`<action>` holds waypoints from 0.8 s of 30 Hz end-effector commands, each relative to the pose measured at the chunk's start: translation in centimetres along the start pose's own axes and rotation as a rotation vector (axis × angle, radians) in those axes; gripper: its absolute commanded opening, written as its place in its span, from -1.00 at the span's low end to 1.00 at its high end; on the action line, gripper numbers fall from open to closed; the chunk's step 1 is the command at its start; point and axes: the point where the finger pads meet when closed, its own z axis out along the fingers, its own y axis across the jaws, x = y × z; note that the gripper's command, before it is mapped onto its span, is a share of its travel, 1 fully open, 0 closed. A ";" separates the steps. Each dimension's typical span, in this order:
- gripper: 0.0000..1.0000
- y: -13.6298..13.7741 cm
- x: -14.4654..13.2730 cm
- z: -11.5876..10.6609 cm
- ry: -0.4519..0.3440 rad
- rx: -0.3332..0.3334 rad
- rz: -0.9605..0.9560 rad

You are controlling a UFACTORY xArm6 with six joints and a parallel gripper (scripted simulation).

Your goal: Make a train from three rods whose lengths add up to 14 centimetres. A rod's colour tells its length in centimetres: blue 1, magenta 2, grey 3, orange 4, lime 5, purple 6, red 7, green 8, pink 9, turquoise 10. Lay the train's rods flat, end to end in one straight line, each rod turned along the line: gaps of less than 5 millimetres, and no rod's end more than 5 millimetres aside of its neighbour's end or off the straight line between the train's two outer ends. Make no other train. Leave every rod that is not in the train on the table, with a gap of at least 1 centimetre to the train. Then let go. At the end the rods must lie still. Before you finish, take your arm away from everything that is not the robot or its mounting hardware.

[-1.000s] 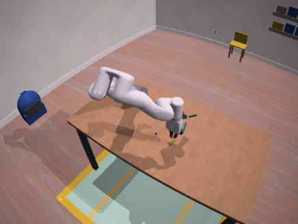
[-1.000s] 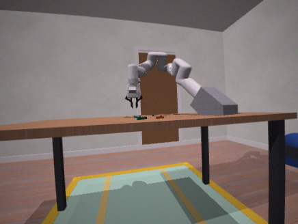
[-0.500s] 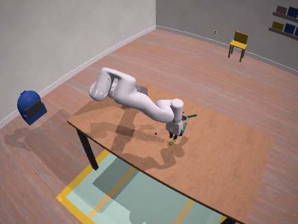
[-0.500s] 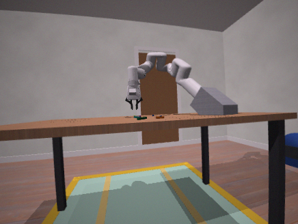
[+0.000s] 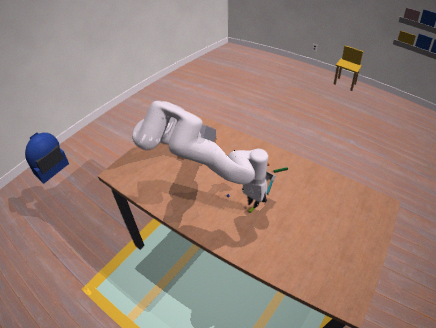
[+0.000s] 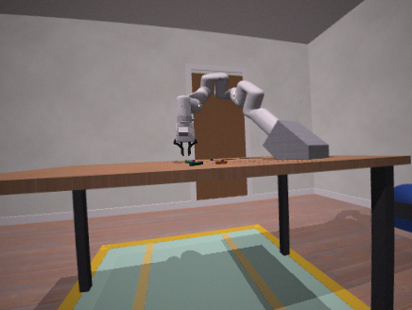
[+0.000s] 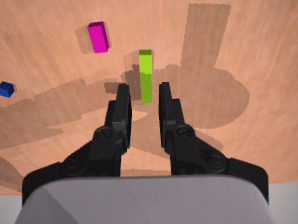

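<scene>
The lime rod (image 5: 251, 210) (image 7: 145, 76) is seen at 12 o'clock in the wrist view, beyond the gripper (image 5: 257, 204) (image 6: 185, 155) (image 7: 144, 97); its 2 fingers are held apart, nothing gripped.

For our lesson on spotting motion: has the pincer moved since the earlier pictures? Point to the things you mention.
Yes: in the exterior view, the pincer (image 5: 253, 204) (image 6: 185, 154) (image 7: 144, 97) has moved down and now hangs closer to the table (image 5: 325, 225) (image 6: 118, 174) (image 7: 265, 30).
</scene>
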 end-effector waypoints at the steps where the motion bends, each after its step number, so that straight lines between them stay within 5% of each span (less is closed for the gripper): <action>1: -0.51 0.1 0.0 0.5 0.001 -0.003 0.001; 24: -0.51 0.1 0.0 1.5 0.001 -0.003 0.001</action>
